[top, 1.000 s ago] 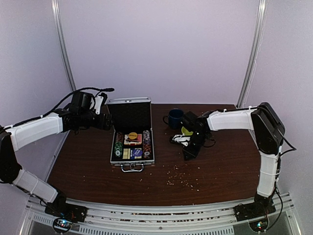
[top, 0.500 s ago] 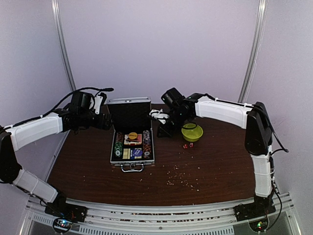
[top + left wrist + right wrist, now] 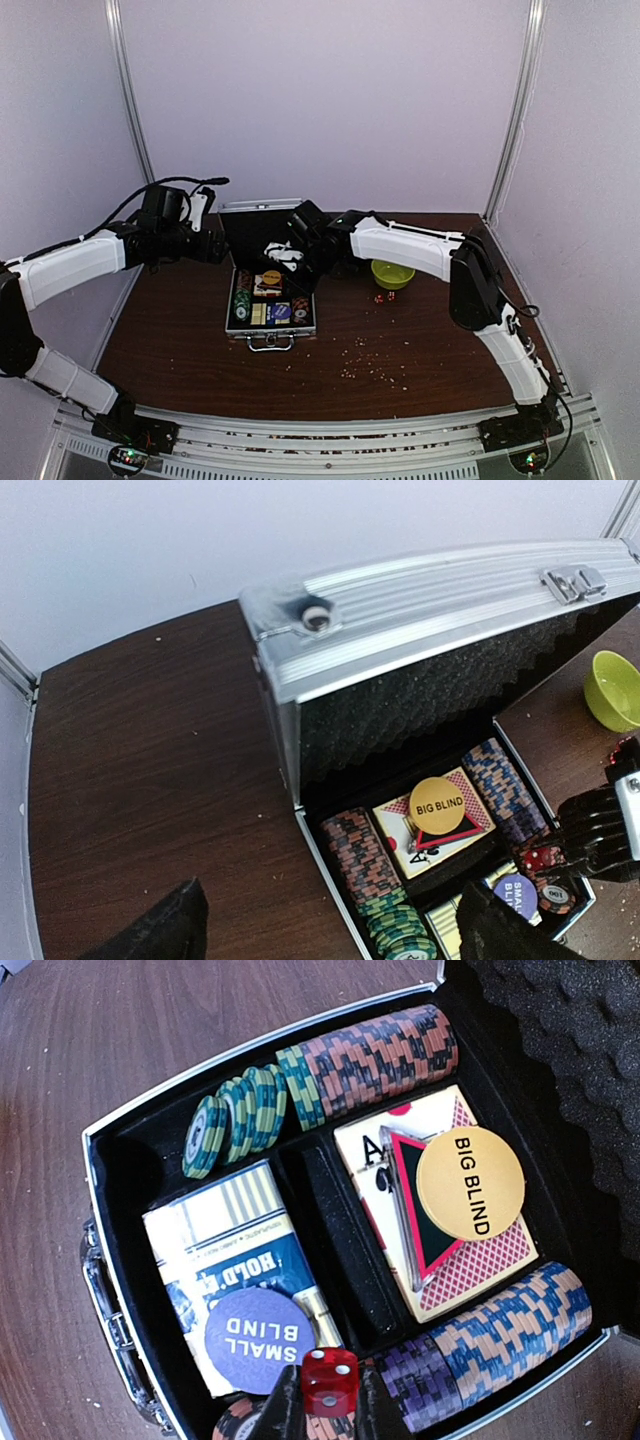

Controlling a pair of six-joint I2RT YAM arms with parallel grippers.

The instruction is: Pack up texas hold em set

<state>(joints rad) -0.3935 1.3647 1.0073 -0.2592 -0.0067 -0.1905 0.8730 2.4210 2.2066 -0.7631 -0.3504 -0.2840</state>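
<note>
The right fingers (image 3: 283,1415) are pinching a red die (image 3: 329,1381) above the chips (image 3: 500,1325) in the open silver briefcase (image 3: 270,327) on the table (image 3: 430,340); the left fingers (image 3: 165,930) are hovering wide apart beside its lid (image 3: 440,590).

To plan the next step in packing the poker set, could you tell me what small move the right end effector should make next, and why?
Probably lower the right end effector a little into the open case: it grips a red die above the Small Blind button, so dropping from here might bounce it out.
</note>
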